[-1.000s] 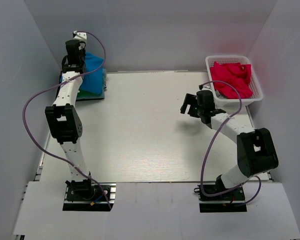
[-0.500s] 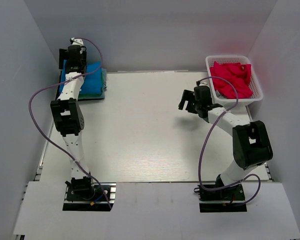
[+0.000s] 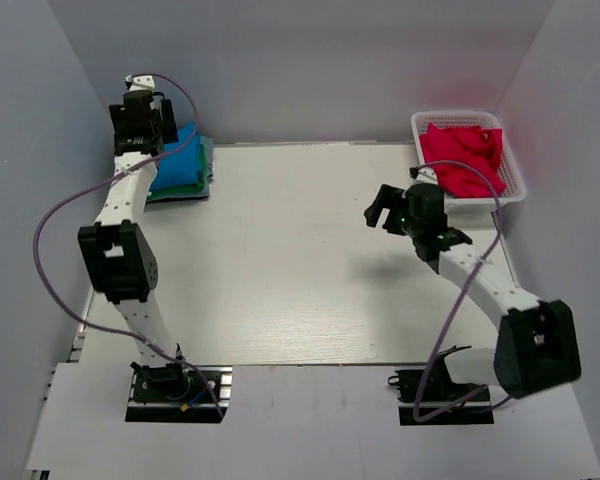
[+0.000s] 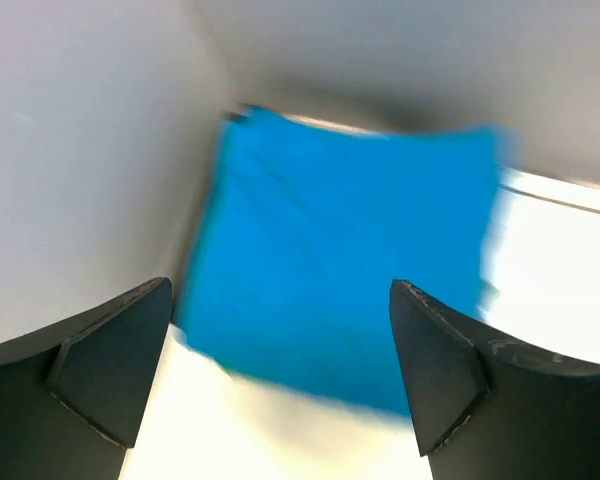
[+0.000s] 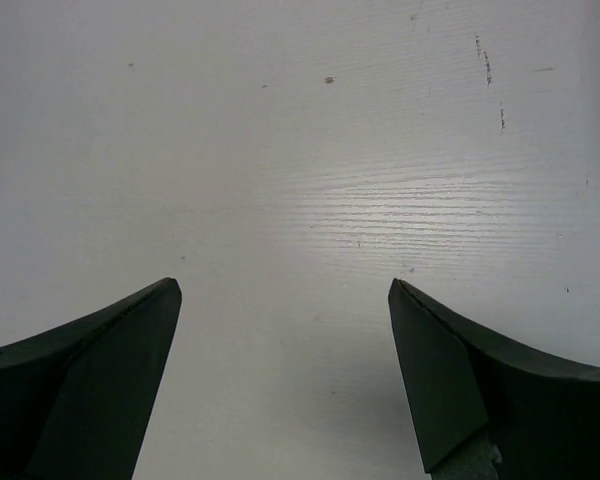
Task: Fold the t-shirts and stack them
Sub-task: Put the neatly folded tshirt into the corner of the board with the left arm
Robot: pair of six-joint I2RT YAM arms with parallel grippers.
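A folded bright blue t-shirt [image 3: 180,165] [image 4: 350,250] tops a stack at the table's far left corner, with a green edge [image 3: 209,158] showing beneath it. My left gripper [image 3: 143,122] [image 4: 280,370] hovers above the stack, open, with nothing between its fingers. Crimson-pink t-shirts [image 3: 465,160] lie crumpled in the white basket [image 3: 516,178] at the far right. My right gripper [image 3: 382,208] [image 5: 280,370] hangs open over bare tabletop, just left of the basket and holding nothing.
Grey walls close in the table at the back and on both sides. The left gripper sits close to the back left wall corner [image 4: 100,150]. The white tabletop [image 3: 280,260] stretches between the stack and the basket.
My left gripper opened, let go of the blue t-shirt and drew back above the stack. My right arm swung its elbow out to the right, its gripper staying open.
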